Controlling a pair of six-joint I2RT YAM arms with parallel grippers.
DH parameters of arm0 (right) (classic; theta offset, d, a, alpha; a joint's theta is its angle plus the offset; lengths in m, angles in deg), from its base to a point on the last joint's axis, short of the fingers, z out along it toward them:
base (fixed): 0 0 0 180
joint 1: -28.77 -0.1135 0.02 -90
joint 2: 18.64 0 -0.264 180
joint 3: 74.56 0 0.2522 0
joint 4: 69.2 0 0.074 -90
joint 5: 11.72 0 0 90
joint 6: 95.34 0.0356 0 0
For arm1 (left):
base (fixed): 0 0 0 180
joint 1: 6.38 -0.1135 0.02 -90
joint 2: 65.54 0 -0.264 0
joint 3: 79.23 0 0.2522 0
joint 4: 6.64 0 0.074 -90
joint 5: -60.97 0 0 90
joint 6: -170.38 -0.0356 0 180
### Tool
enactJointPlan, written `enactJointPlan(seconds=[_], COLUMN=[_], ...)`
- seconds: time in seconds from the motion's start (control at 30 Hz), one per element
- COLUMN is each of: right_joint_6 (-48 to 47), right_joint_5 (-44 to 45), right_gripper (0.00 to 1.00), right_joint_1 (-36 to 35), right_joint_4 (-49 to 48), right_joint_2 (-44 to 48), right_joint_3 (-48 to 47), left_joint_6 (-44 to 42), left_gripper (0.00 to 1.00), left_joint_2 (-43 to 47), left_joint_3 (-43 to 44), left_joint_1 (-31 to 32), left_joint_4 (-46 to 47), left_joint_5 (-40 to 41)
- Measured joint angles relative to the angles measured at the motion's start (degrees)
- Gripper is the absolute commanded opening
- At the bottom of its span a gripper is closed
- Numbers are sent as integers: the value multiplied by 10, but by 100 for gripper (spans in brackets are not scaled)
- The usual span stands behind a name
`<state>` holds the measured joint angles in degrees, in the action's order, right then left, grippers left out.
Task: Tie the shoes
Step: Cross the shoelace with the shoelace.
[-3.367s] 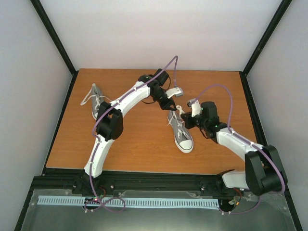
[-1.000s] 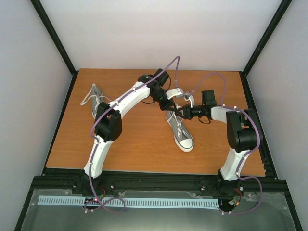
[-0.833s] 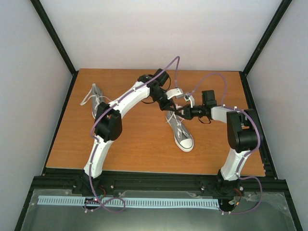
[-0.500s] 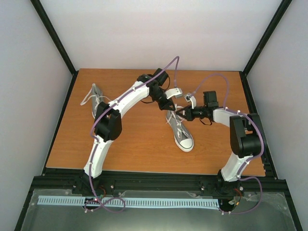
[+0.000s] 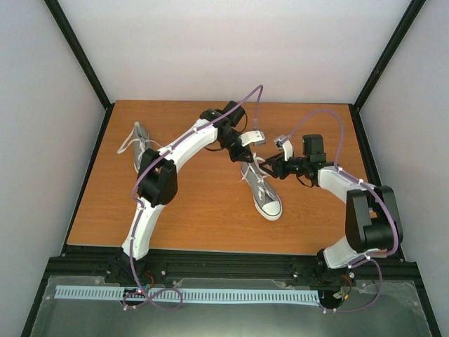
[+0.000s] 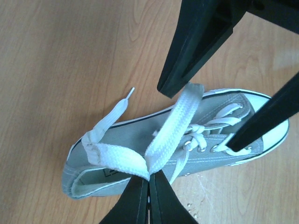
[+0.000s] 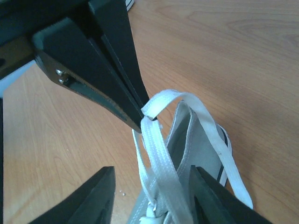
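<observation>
Right now my left tool point(image 6: 148, 181) is clamped on a loop of lace point(image 6: 122, 160), held up over the shoe point(image 5: 265, 193) that lies mid-desk point(image 5: 203, 210), toe toward the near edge. My right tool point(image 7: 152, 173) has its jaws apart, one on each side of that lace, not pinching it. The other shoe point(image 5: 142, 153) sits far left, partly behind the left arm.

Orange-brown wooden table point(image 5: 196, 210) sat in enclosure; white walls point(image 5: 231, 49) on three sides; black corner posts point(image 5: 78, 53); light soft, even
</observation>
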<state>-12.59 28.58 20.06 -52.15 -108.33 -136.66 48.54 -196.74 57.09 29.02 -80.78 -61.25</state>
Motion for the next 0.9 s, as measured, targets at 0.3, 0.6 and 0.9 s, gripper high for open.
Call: enactJointPlan(seconds=[0.3, 0.6, 0.9], right_joint_6=[-57, -325, -508], right_joint_5=[-18, -43, -74], right_gripper=[61, 66, 44], right_joint_1=[0, 0, 0], right_joint_4=[-89, -85, -51], right_joint_2=[54, 10, -56], right_joint_3=[56, 32, -21], left_joint_6=[-42, -149, -195], left_gripper=[1, 5, 5], left_joint_2=[2, 2, 2], left_joint_3=[-3, -3, -3], left_joint_1=[0, 0, 0], left_joint_4=[-14, -43, -65], left_joint_5=[-24, -55, -71])
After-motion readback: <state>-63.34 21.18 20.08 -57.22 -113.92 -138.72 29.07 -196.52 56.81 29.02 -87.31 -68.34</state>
